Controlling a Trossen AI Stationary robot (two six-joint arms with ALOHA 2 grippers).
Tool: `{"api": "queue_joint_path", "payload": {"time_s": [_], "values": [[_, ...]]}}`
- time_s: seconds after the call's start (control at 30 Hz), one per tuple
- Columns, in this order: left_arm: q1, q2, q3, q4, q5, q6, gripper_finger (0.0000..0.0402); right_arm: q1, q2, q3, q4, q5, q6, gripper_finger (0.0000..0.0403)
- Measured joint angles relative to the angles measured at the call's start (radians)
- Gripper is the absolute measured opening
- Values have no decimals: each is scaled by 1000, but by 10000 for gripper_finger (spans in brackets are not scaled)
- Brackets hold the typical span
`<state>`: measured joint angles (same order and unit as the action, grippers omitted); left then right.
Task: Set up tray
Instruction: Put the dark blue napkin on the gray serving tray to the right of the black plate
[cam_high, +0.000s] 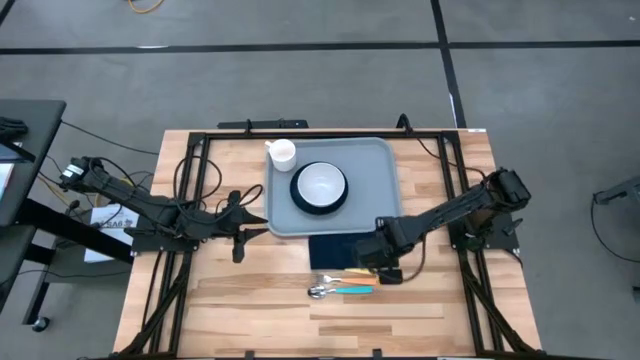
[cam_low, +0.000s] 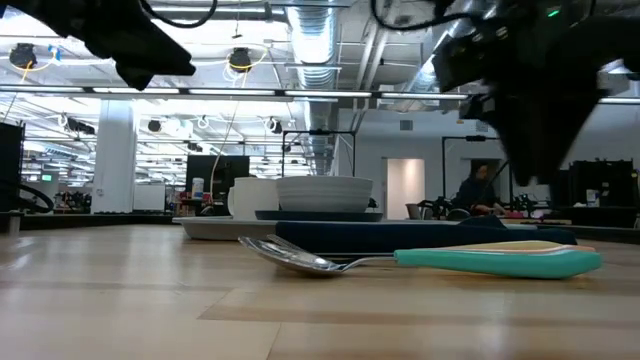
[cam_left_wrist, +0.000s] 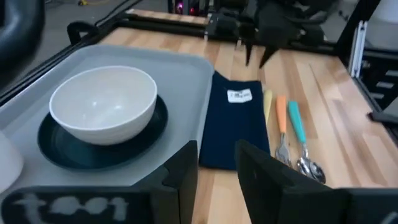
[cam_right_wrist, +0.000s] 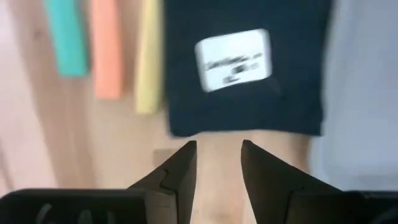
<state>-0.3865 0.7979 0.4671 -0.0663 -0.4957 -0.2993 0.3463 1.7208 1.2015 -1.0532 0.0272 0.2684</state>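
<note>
From above, the grey-blue tray (cam_high: 375, 190) lies at the table's far middle, carrying a dark plate (cam_high: 320, 195) with a white bowl (cam_high: 321, 183) and a white cup (cam_high: 283, 152). The left gripper (cam_high: 240, 222) hovers just beside the tray's left near corner. The right gripper (cam_high: 372, 252) hangs over the navy napkin (cam_high: 332, 250), just past the tray's near edge.

The left wrist view shows its fingers (cam_left_wrist: 186, 171) narrowly parted and empty, the tray (cam_left_wrist: 186, 87) ahead.

The right wrist view shows fingers (cam_right_wrist: 180, 168) narrowly parted, empty, above the napkin (cam_right_wrist: 242, 62).
</note>
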Motion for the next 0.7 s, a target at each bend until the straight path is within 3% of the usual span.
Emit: {"api": "queue_joint_path", "payload": {"time_s": [0.23,0.4,0.7], "values": [[0,0,6,111,-38,67,96,21,-1,-41,16,10,284,118],[0,0,64,113,-65,237,96,-39,-1,-86,36,-31,498,118],[0,-10,83,55,-69,352,96,-106,-1,-150,180,-78,862,118]]}}
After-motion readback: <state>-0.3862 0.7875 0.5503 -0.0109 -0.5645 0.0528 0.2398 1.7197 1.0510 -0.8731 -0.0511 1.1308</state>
